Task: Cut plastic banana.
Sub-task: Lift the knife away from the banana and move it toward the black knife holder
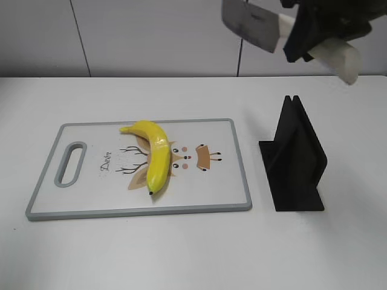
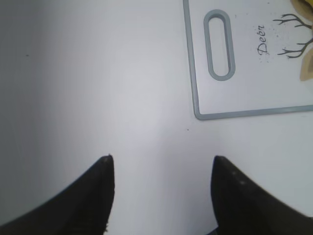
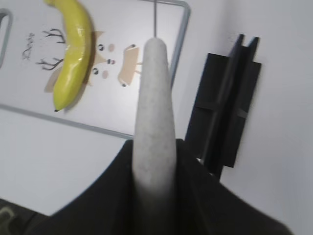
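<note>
The glossy yellow plastic banana (image 1: 153,156) lies uncut on the grey-rimmed white cutting board (image 1: 236,181). The right gripper (image 3: 152,186) pinches a pale-handled knife (image 1: 254,24), raised far right above the black stand (image 1: 294,158). The left gripper (image 2: 161,191) hangs spread over bare table; the 1 cut remains.

Table (image 1: 181,254): white, matte, smooth top filling the lower part of the exterior view; a few tiny dark specks visible in the left wrist view; soft, faint shadows under whatever stands on it
Wall (image 1: 151,36): behind the table, pale grey-white panels, plain; two thin dark vertical seams, one left of centre leaning slightly, one right of centre
Junction: wall meets the table's far edge in a straight horizontal line
Light: even, diffuse, cool white; source out of view; no windows or floor visible
</note>
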`<state>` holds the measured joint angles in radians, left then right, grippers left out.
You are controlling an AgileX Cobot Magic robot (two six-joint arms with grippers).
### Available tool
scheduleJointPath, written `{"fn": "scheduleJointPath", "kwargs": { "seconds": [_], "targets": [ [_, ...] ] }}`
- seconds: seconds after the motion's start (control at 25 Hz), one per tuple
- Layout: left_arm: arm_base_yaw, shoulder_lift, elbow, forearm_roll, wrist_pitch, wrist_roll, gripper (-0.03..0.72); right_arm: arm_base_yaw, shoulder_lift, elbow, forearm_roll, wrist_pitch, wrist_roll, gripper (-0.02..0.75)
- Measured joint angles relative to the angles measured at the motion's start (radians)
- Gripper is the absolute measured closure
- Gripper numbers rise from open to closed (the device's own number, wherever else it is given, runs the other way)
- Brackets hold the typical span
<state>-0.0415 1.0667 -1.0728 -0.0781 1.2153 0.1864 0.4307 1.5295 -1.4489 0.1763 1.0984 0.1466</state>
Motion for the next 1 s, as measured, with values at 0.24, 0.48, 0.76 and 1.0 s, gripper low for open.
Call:
{"fn": "scheduleJointPath", "kwargs": {
  "seconds": [0.24, 0.48, 0.76, 1.0],
  "targets": [
    [0.0, -0.287, 0.17, 0.0, -0.012, -0.001, 0.112, 0.0, -0.123, 0.22, -0.117, -0.128, 0.211, 0.573],
    [0.0, -0.567, 0.362, 0.0, -0.085, -0.001, 0.119, 0.0, -0.143, 0.356, -0.12, -0.205, 0.264, 0.573],
    [0.0, -0.832, 0.539, 0.0, -0.092, -0.003, 0.123, 0.0, -0.143, 0.423, -0.149, -0.275, 0.298, 0.573],
    [0.0, -1.006, 0.584, 0.001, -0.117, -0.003, 0.123, 0.0, -0.144, 0.425, -0.188, -0.284, 0.319, 0.573]
  ]
}}
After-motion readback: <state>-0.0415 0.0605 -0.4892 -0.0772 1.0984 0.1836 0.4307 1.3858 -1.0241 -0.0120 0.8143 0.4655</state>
